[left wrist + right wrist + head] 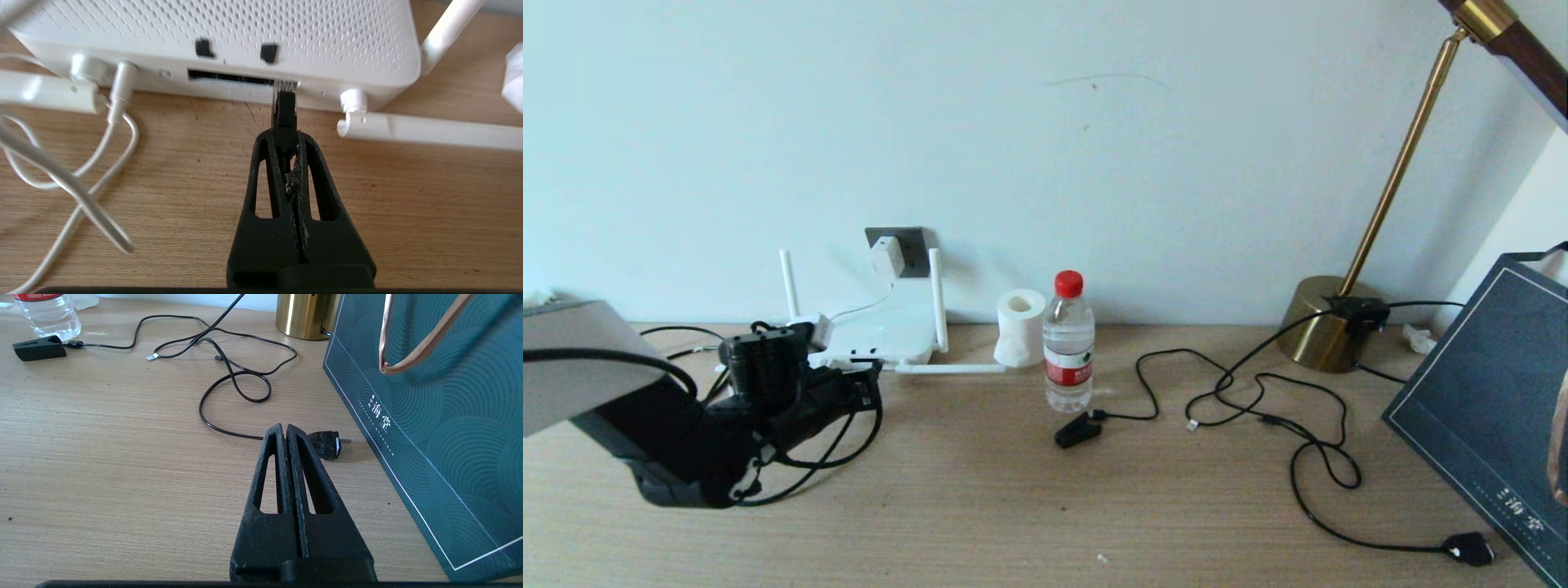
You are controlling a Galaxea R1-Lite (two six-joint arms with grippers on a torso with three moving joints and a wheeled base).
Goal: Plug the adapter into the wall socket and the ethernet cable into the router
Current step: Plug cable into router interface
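The white router lies by the wall with its antennas spread. Behind it the white adapter sits in the dark grey wall socket, and its white cord enters the router's edge. My left gripper is shut on the black boot of the ethernet cable. The clear plug tip touches the right end of the router's dark port slot. In the head view the left gripper is at the router's front edge, with the black cable looping below it. My right gripper hovers shut and empty over the table.
A water bottle and a paper roll stand right of the router. A black clip-like plug and tangled black cords run to a brass lamp. A two-pin plug lies beside a teal bag.
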